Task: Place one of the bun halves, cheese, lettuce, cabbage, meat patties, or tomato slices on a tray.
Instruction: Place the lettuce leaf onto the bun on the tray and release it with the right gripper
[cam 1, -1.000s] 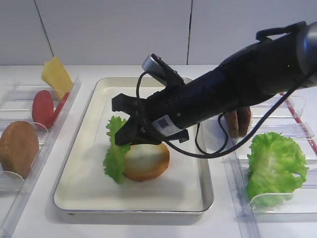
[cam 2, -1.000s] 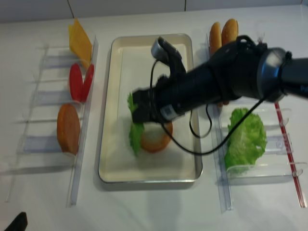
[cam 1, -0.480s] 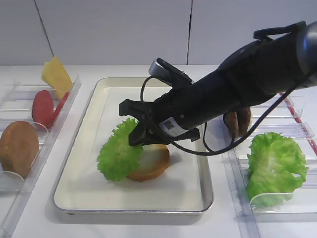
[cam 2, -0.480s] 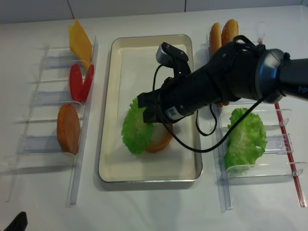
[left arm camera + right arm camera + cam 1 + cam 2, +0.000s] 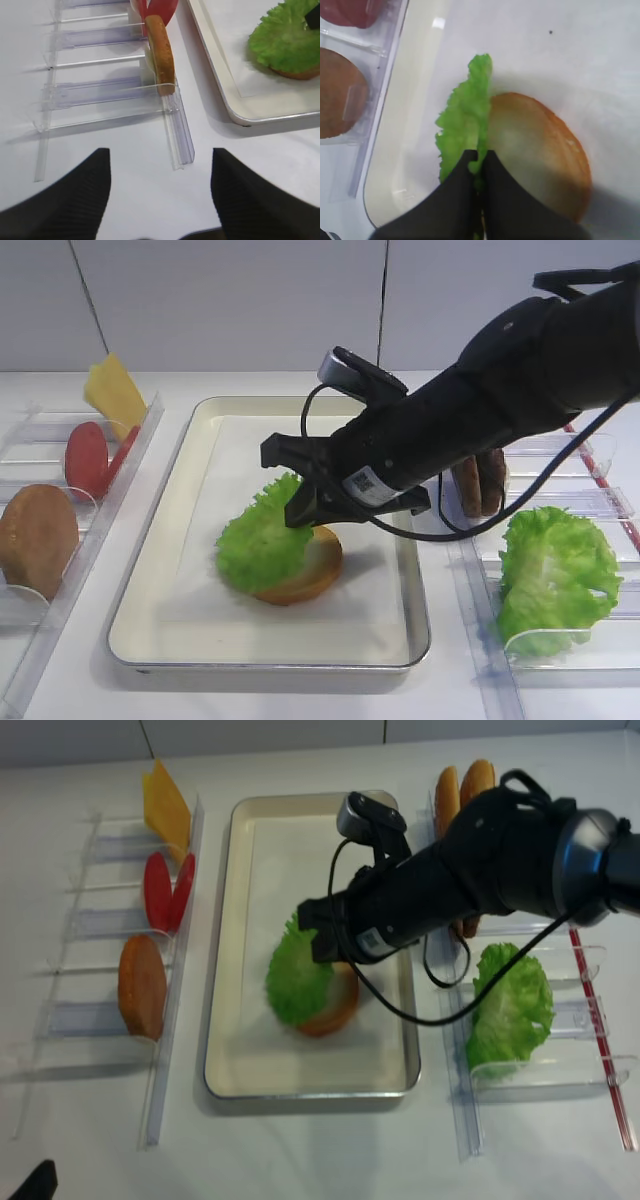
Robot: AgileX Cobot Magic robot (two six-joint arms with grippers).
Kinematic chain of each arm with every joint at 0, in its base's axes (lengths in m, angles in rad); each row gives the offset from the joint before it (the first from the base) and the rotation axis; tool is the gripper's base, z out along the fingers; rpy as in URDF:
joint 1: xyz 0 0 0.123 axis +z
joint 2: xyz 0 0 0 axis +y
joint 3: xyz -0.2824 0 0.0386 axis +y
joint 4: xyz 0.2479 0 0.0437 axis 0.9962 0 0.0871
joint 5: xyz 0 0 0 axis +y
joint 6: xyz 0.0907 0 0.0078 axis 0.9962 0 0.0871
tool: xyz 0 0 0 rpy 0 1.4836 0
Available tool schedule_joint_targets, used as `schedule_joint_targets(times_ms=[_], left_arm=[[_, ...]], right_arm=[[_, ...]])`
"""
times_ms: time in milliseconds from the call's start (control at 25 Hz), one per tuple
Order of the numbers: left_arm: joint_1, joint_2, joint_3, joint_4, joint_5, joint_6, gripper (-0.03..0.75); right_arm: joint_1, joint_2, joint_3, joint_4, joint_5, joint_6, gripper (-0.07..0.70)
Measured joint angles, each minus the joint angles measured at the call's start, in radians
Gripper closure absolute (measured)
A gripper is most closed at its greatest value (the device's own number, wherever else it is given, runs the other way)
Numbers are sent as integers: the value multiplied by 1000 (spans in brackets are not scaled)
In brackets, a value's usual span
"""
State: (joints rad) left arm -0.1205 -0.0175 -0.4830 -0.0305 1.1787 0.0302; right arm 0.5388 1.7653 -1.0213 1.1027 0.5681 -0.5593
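Large cream-lined rectangular metal tray [image 5: 200,620]: golden-brown round bun half [image 5: 312,570] seated centrally. Frilly bright-green lettuce rosette [image 5: 262,540] drapes its nine-o'clock side, pinched by the right gripper [image 5: 479,159], jaws pressed together. Release outstanding.

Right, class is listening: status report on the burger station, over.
Right end effector shut on lettuce, leaf draped over bun half in tray. Left end effector open, idle. Nothing in the way.

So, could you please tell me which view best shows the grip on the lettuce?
The right wrist view: the right end effector pinches the lettuce edge beside the bun. Both high views show the leaf's face; the left wrist view shows part of it.
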Motion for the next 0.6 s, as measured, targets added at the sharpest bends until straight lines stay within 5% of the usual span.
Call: schedule_joint_targets(times_ms=[600], left_arm=[[0, 0, 0, 0, 0, 0, 304]], right_arm=[[-11, -2, 0, -134, 45, 90, 597]])
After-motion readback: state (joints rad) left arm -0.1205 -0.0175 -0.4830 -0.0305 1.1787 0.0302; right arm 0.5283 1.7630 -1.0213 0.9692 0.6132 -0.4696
